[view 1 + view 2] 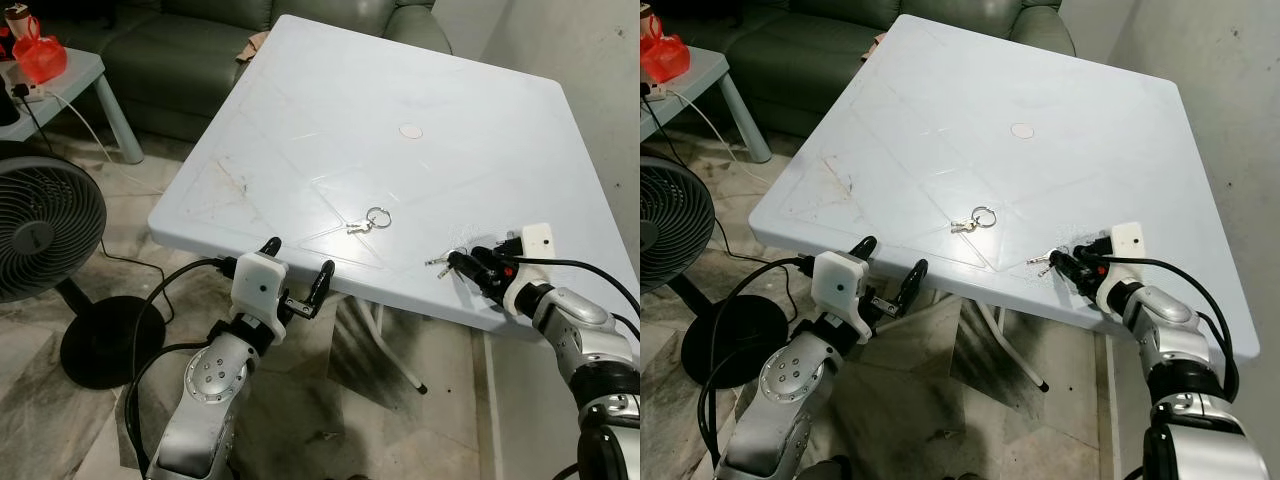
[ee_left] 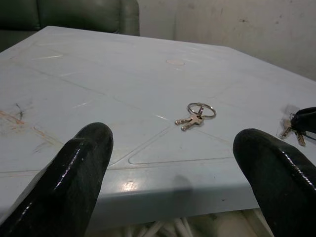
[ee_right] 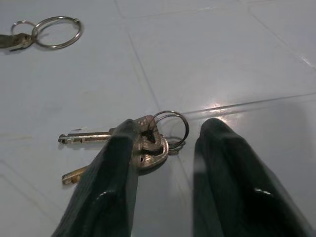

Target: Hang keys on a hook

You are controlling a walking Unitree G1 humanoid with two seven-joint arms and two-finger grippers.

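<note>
A bunch of keys on a ring (image 3: 148,147) lies flat on the white table (image 1: 330,110) near its front right edge. My right gripper (image 3: 170,129) is down at the table surface, open, its fingers straddling the key heads and ring; one finger (image 3: 113,168) overlaps the key heads, the other stands apart. A second key ring with small keys (image 1: 372,219) rests a little further in, toward the table's middle. My left gripper (image 1: 298,257) is open with nothing in it, held just above and in front of the table's near edge.
A black floor fan (image 1: 40,235) stands at the left with cables on the tiled floor. A green sofa (image 1: 190,50) and a small side table holding a red bag (image 1: 40,58) are behind. A wall (image 1: 590,60) runs close along the table's right.
</note>
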